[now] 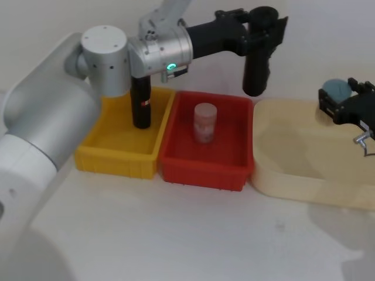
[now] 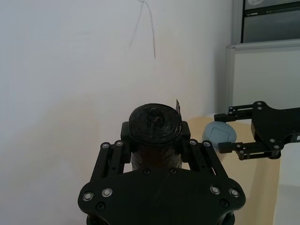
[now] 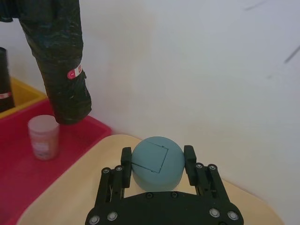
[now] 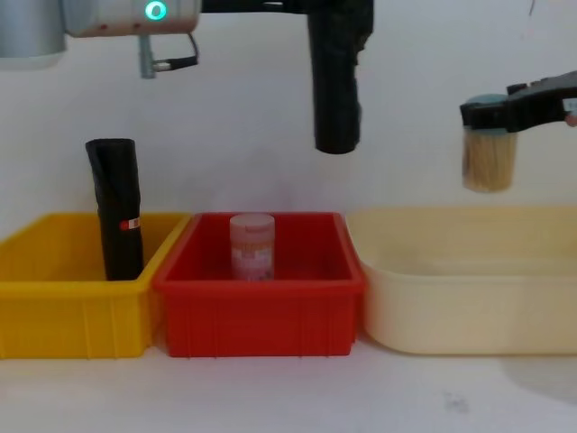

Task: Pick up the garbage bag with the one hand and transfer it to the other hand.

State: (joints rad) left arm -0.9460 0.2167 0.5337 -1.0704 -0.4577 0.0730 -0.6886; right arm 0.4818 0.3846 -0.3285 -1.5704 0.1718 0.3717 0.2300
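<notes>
The garbage bag is a black roll hanging upright above the back of the red bin. My left gripper, on the green-ringed arm, is shut on its top end. The left wrist view looks down on the roll's end between the fingers. In the right wrist view the bag carries a small red-and-white mark. In the chest view it hangs high, clear of the bins. To the right, my right gripper holds a teal-lidded jar above the cream tub.
A second black roll with a red mark leans in the yellow bin at the left. A pink jar stands in the red bin. The three containers sit side by side, with bare table in front.
</notes>
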